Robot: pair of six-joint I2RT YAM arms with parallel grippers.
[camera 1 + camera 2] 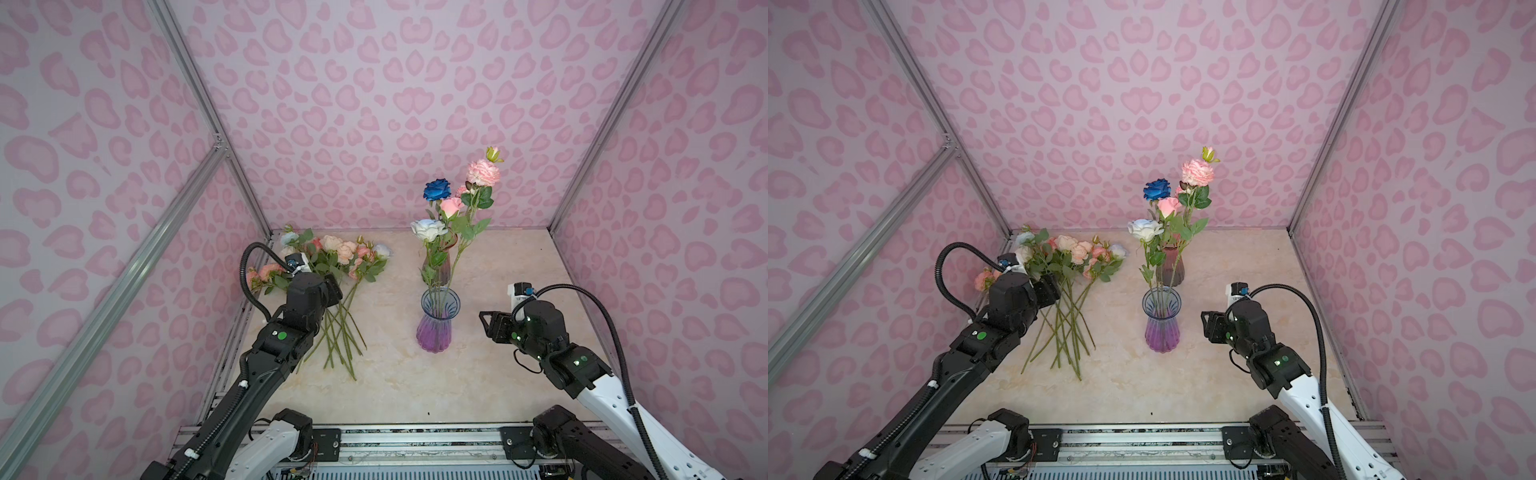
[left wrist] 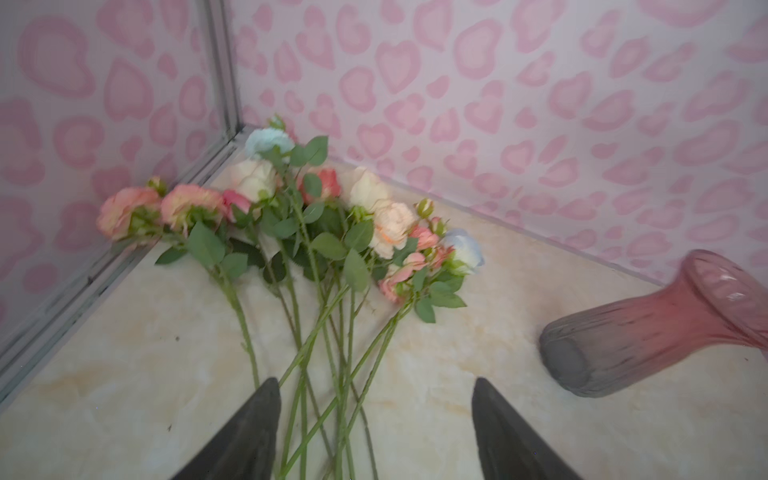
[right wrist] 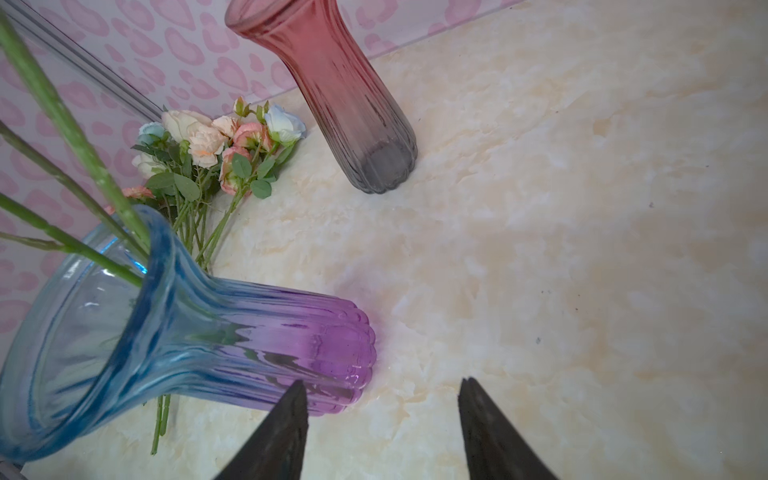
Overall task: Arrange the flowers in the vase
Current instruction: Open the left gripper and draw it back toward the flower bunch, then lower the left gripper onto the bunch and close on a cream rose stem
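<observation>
Pink heart-print walls [image 1: 374,104] w/ alu frame posts [image 1: 201,95], cream marble-look floor [image 1: 415,395], soft light.

In both top views you look down from high at 6 o'clock toward the pink heart-patterned back wall [image 1: 374,104] at 12. Your left wrist camera faces the loose long-stemmed pastel roses [image 2: 324,245] at 10 o'clock from near; your right one hugs the ribbed blue-to-purple glass vase [image 3: 249,332]. Both share the ribbed pink-to-grey glass vase [image 2: 648,328].

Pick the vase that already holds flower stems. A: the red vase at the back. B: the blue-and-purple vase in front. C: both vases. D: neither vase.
B: green stems pass down through the flared rim of the blue-and-purple vase, while the red vase behind it shows no stems.
</observation>
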